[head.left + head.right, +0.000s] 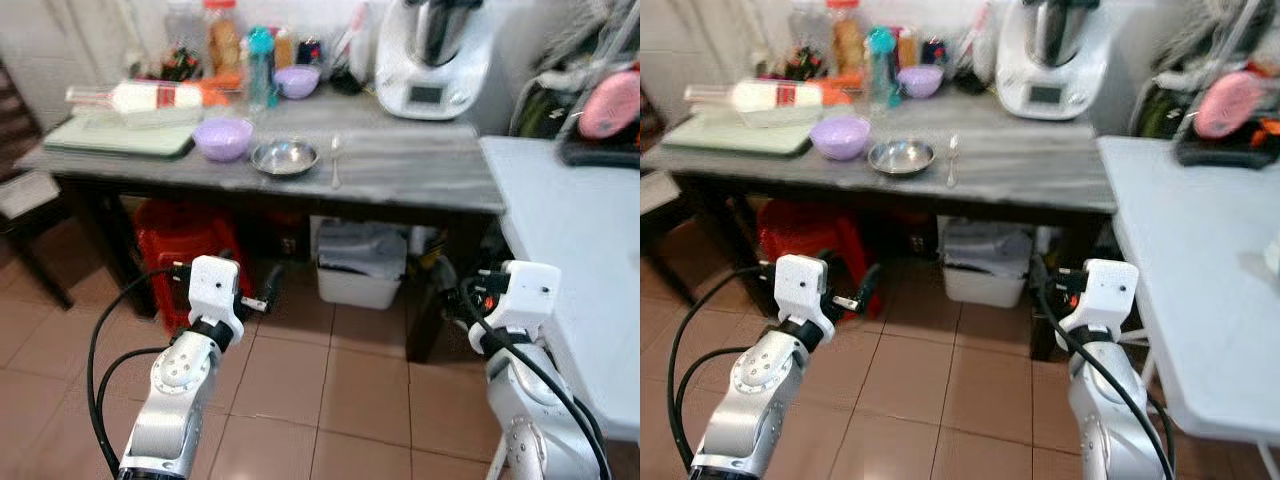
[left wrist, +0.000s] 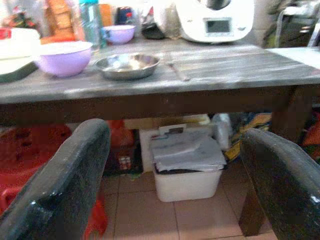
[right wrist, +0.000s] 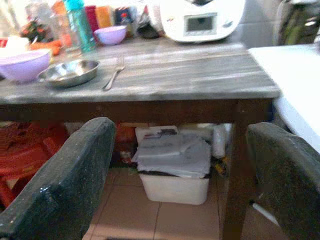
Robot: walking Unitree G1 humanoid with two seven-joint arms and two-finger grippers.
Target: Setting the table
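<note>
Both grippers, left gripper (image 2: 175,175) and right gripper (image 3: 177,175), hang wide open, well short of the table (image 1: 420,175). Steel bowl (image 1: 284,157) and fork (image 1: 335,160) sit mid-table; I'd step closer before reaching.

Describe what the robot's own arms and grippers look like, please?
Both arms are silver metal with rounded joints; the left arm has a disc with small holes at one joint. Each ends in a boxy white wrist block, and thick black cables loop along both arms. The left gripper and the right gripper each have two broad, long black fingers with a slightly scuffed, glossy surface.
</note>
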